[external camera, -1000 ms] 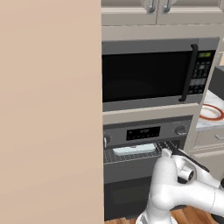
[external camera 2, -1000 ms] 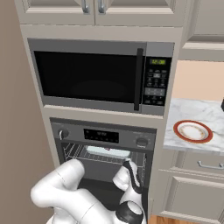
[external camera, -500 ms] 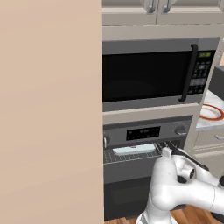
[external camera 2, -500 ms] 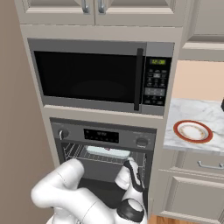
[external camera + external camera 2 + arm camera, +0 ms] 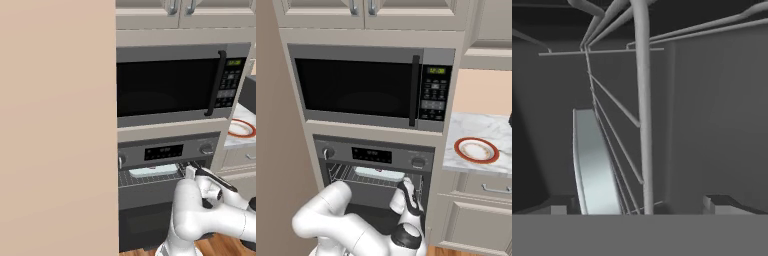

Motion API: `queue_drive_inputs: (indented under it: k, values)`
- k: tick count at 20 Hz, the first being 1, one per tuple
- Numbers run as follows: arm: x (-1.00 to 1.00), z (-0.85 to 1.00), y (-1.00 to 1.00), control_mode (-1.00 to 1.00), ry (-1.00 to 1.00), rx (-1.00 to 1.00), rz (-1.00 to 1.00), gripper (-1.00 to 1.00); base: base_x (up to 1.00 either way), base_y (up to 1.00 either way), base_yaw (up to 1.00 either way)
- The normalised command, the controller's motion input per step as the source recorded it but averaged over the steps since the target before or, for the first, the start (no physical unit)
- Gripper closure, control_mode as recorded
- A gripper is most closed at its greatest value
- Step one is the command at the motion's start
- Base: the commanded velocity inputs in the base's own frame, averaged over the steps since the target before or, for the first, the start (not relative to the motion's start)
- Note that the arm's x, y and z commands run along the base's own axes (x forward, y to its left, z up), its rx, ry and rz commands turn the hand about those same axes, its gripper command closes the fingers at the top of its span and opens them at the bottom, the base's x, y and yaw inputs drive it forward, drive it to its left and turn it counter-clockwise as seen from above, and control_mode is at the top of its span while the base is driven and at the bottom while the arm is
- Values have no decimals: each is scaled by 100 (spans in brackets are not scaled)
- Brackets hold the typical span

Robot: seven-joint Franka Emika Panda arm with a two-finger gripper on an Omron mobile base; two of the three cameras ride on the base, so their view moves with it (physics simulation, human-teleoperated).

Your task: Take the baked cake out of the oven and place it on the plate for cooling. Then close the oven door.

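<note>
The oven (image 5: 165,150) (image 5: 373,156) stands open under the microwave, its wire rack (image 5: 150,176) (image 5: 356,175) showing. A pale rectangular tray (image 5: 152,171) (image 5: 379,174) (image 5: 592,160) lies on the rack. The baked cake is hidden from me. My gripper (image 5: 194,169) (image 5: 406,186) (image 5: 641,205) is at the right front of the oven mouth, level with the rack, open with nothing between its fingers. In the rolled hand view the rack wires run up the middle and the tray sits left of them. The oven door (image 5: 142,222) hangs open below. The plate (image 5: 241,128) (image 5: 476,150) rests on the counter to the right.
A black-windowed microwave (image 5: 170,87) (image 5: 363,87) sits directly above the oven. A tall beige wall panel (image 5: 57,125) closes off the left side. Marble counter (image 5: 491,131) with cabinet drawers (image 5: 483,187) lies to the right. The oven's side wall (image 5: 717,125) is close beside the gripper.
The gripper has crept slightly up and toward the oven opening. Its jaws stay open, and nothing else has moved.
</note>
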Motion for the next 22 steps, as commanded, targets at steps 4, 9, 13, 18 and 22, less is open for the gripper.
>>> queue_drive_inputs:
  k: [4,9,13,18,22]
  values:
    - [6,-5,0,-100,-2,0,0,-100,0,0,0]
    - [6,-3,0,-100,-2,0,0,-100,0,0,0]
    - [1,-2,0,-100,-1,0,0,-100,0,0,0]
    - [1,0,0,-100,0,0,0,-100,0,0,0]
    - [2,-2,0,-100,0,0,0,-100,0,0,0]
